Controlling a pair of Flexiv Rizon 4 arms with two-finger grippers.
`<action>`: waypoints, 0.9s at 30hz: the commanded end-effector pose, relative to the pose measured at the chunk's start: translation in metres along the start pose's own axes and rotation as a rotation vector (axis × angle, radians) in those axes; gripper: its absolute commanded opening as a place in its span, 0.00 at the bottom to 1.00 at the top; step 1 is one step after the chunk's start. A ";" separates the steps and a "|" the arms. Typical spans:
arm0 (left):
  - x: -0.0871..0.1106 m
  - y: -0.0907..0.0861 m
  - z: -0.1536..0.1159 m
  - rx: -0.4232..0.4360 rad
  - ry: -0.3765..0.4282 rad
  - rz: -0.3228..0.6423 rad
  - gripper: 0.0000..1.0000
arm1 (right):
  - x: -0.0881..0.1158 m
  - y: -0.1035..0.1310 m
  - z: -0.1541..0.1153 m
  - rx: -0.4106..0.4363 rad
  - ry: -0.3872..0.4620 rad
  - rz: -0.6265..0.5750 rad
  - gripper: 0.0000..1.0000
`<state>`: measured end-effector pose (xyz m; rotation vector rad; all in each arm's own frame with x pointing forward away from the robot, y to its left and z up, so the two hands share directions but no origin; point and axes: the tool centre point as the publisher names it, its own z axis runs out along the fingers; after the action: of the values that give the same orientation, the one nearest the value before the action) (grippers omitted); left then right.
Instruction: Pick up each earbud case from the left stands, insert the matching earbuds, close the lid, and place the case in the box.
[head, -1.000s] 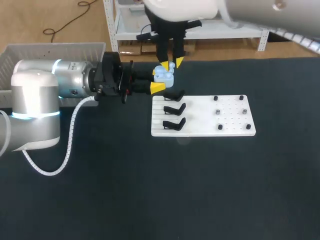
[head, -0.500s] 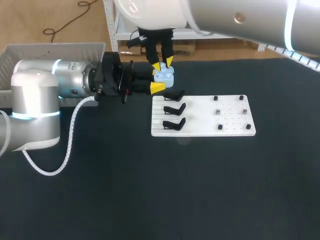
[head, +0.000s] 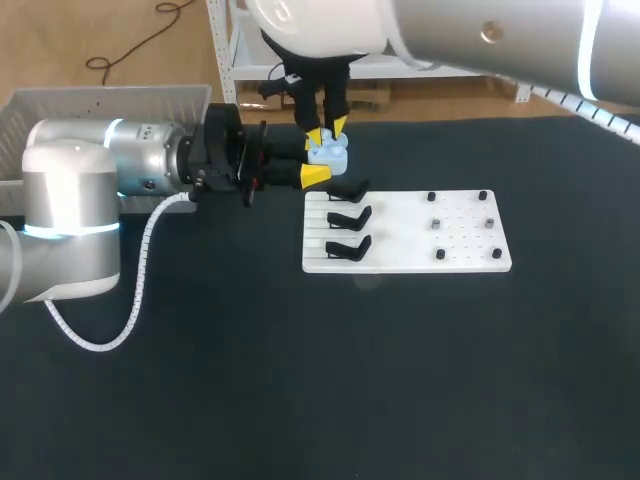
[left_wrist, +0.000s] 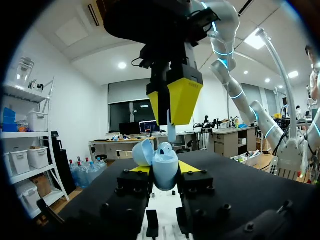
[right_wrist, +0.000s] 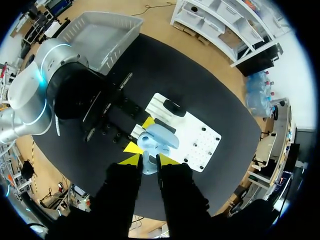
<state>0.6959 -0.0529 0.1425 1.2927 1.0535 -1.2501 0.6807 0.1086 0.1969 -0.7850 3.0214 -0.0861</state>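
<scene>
A light-blue earbud case (head: 328, 153) with its lid up is held above the table's far side, just behind the white stand board (head: 465, 252). My left gripper (head: 320, 156) is shut on the case from both sides. In the left wrist view the open case (left_wrist: 164, 169) sits between its yellow tips, lid (left_wrist: 142, 152) tilted aside. My right gripper (head: 327, 129) hangs straight over it, fingers (left_wrist: 184, 100) pointing down, shut on a small white earbud (left_wrist: 171, 132) just above the case's opening. In the right wrist view the case (right_wrist: 156, 138) lies right under my right gripper (right_wrist: 149, 160).
Three black stands (head: 348, 218) line the board's left side, all bare, and small black pegs dot its right half. A grey basket (head: 60, 105) stands at the table's far left corner, behind my left arm.
My right gripper has moved left and a little down, from beside the case to right above it. The left arm and the case have stayed still.
</scene>
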 end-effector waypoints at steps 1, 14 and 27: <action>0.001 0.000 0.000 -0.003 -0.001 0.003 0.00 | 0.000 0.001 0.002 0.004 0.000 -0.005 0.00; 0.001 0.000 0.000 -0.003 -0.001 0.003 0.00 | -0.007 0.002 0.006 0.011 0.014 -0.020 0.00; 0.001 0.000 0.000 -0.003 -0.001 0.003 0.00 | -0.012 0.000 0.011 0.014 0.028 -0.021 0.00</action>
<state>0.6959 -0.0529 0.1425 1.2927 1.0535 -1.2501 0.6893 0.1126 0.1859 -0.8202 3.0306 -0.1187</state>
